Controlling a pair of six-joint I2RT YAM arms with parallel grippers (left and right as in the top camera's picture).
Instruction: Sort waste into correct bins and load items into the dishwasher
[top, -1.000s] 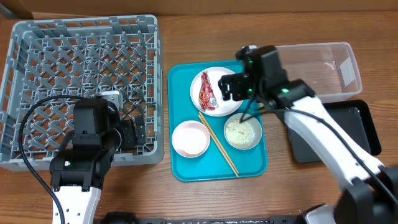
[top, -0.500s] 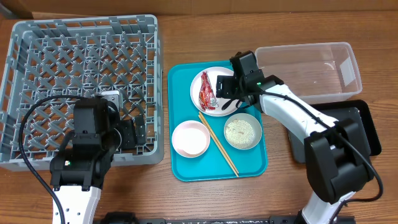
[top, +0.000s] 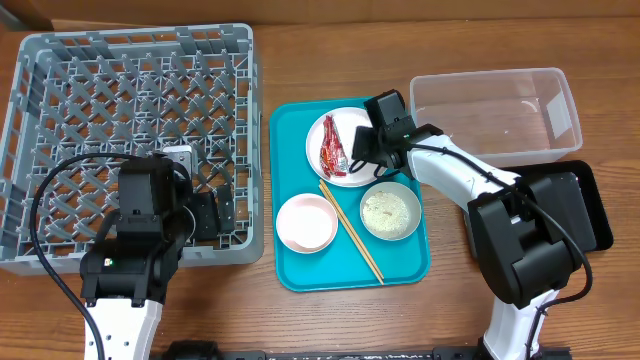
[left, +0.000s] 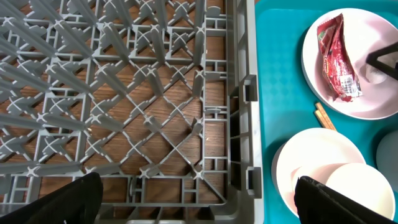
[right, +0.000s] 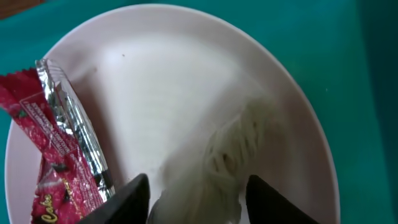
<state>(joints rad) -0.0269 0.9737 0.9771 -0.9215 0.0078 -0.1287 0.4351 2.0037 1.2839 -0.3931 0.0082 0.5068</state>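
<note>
The round white plate (top: 343, 120) sits at the back of the teal tray and holds the red-and-white snack wrapper (top: 333, 146). My right gripper (top: 362, 148) is low over the plate's right side. In the right wrist view it (right: 202, 202) is open, with the crumpled white tissue (right: 230, 155) between its fingers and the wrapper (right: 56, 149) to the left. My left gripper (left: 199, 208) is open and empty above the front right corner of the grey dish rack (top: 130, 100). The pale pink bowl (top: 306, 222), the grey-green bowl with rice (top: 390, 212) and the chopsticks (top: 352, 232) lie on the tray.
The teal tray (top: 290, 130) lies between the rack and the bins. The clear tub (top: 495, 110) stands at the back right, and the black tray (top: 585, 215) is in front of it, partly under my right arm. The rack is empty.
My right arm has stretched out lower and its gripper has come down a little left onto the plate, around the tissue. The left arm has not moved.
</note>
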